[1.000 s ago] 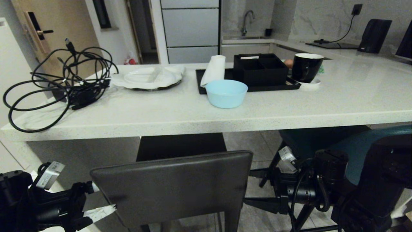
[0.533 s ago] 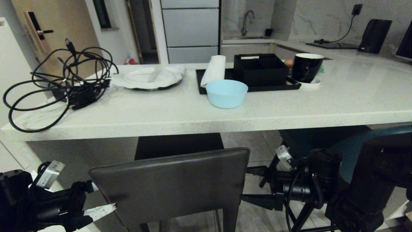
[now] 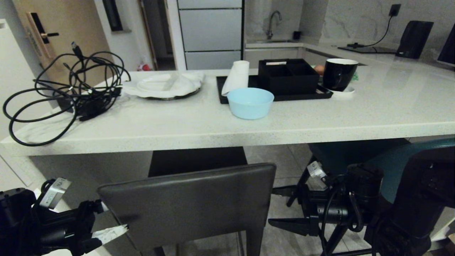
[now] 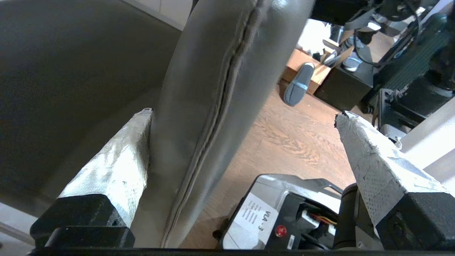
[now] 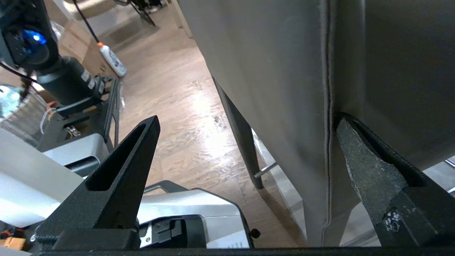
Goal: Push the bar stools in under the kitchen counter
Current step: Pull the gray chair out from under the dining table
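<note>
Straddling the backrest of the dark grey stool (image 3: 188, 204) from either side, both grippers sit low in front of the kitchen counter (image 3: 227, 133). The left gripper (image 3: 106, 222) is at the backrest's left edge with its 2 white-wrapped fingers (image 4: 117, 160) spread wide apart; in the left wrist view 1 finger lies against the front face of the backrest while the other stands well clear behind it, over wooden floor. The right gripper (image 3: 288, 208) is at the backrest's right edge, its 2 black fingers (image 5: 369, 167) also wide apart; in the right wrist view 1 finger tip touches the backrest close to its seam and the other hangs free on the far side. Neither is clamped on the padding.

The grey stool's square seat reaches partly under the counter slab, with its backrest still out in front of the edge. The teal stool (image 3: 401, 163) stands to the right (mostly hidden behind the right arm), its seat in shadow beneath the slab and its thin black legs visible on the tiled floor.

On the counter top lie a tangle of black cables (image 3: 67, 92), a white plate (image 3: 163, 85) on cloth, a light blue bowl (image 3: 250, 103), a black tray (image 3: 273, 94) carrying a black divided box (image 3: 288, 76), and a black mug (image 3: 339, 74).
</note>
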Available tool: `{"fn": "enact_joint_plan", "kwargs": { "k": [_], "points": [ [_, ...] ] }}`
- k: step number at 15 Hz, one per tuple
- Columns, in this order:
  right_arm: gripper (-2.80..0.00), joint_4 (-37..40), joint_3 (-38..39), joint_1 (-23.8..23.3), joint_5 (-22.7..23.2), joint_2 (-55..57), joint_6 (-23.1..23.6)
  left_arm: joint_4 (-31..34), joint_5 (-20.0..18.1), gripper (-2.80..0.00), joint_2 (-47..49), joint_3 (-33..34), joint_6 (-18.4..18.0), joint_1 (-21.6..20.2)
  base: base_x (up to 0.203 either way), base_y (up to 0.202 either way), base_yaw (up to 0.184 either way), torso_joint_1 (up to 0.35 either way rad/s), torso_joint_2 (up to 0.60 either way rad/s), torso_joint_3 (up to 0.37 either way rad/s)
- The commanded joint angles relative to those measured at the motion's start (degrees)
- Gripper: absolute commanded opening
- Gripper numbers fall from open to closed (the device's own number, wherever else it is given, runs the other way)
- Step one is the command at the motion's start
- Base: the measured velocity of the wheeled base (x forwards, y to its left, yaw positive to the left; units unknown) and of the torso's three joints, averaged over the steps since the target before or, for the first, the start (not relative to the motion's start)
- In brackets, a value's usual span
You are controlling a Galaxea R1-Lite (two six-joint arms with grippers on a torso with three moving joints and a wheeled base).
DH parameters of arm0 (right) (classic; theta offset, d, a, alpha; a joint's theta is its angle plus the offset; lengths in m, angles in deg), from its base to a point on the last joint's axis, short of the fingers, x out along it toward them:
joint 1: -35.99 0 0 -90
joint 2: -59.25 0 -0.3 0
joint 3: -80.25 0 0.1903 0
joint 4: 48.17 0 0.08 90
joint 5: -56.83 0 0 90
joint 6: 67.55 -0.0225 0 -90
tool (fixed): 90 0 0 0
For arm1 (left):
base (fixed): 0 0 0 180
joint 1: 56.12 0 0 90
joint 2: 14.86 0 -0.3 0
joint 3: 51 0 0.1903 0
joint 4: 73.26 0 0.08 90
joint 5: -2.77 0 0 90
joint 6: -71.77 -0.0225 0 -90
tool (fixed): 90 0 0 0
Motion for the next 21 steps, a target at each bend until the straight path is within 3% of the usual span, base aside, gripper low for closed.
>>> {"fn": "enact_joint_plan", "kwargs": {
  "k": [1,7,10,15,21],
  "points": [
    [0.0,-0.79,-0.74,3.36,0.91,-1.54,-0.02,-0.48,-0.42,0.0,0.25,0.0,-0.03,0.01,0.0,0.0,0.0,0.0,0.0,0.0],
    [0.0,-0.79,4.14,6.51,3.08,-5.96,0.22,-0.48,-0.42,0.0,0.25,0.01,-0.03,0.18,0.0,0.0,0.0,0.0,0.0,0.0],
    [0.0,-0.79,2.56,3.86,2.96,-4.84,0.17,-0.48,-0.44,0.0,0.24,0.19,-0.03,0.18,0.0,0.0,0.0,0.0,0.0,0.0],
    [0.0,-0.79,-1.45,3.37,1.06,-2.38,-0.02,-0.48,-0.5,0.0,0.07,0.89,-0.12,-0.7,0.0,0.0,0.0,0.0,0.0,0.0],
    [0.0,-0.79,-3.97,8.88,0.47,-0.43,-0.28,-0.48,-0.55,0.0,0.25,0.94,-0.12,-0.56,0.0,0.0,0.0,0.0,0.0,0.0]
  ]
}}
